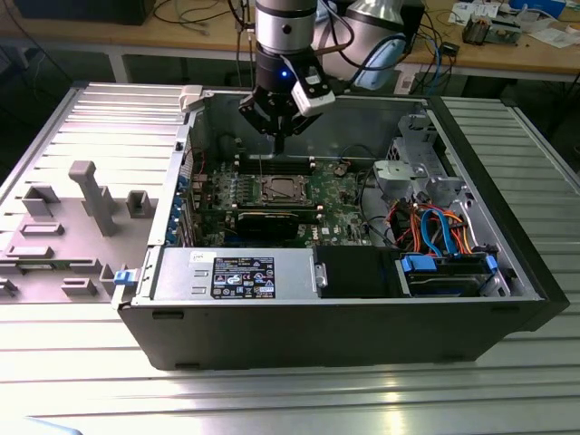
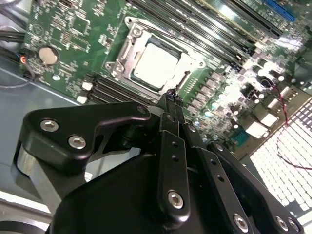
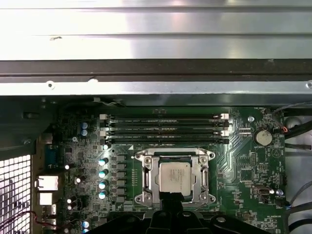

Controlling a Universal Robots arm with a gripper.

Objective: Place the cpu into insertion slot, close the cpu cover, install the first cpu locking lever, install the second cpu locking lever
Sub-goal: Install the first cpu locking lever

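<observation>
The cpu point(image 3: 173, 176), a silvery square chip, lies flat in the insertion slot point(image 3: 138, 197) on the green motherboard. The cpu cover point(image 3: 146, 178), a silver frame with a window, lies down around the chip. In the second wrist view the cpu point(image 2: 156, 66) sits just beyond my gripper point(image 2: 171, 95), whose black fingers are pressed together with nothing between them. In the exterior view my gripper point(image 1: 277, 143) hangs a short way above the cpu point(image 1: 275, 189). A thin upright wire point(image 1: 262, 168) stands at the socket's left side; I cannot tell whether it is a locking lever.
The open computer case point(image 1: 172, 272) lies on a ribbed metal table. Memory slots point(image 3: 163, 127) run behind the socket. A drive cage point(image 1: 412, 172) and coloured cables point(image 1: 435, 231) fill the exterior view's right. Grey fixtures point(image 1: 91, 195) stand outside on the left.
</observation>
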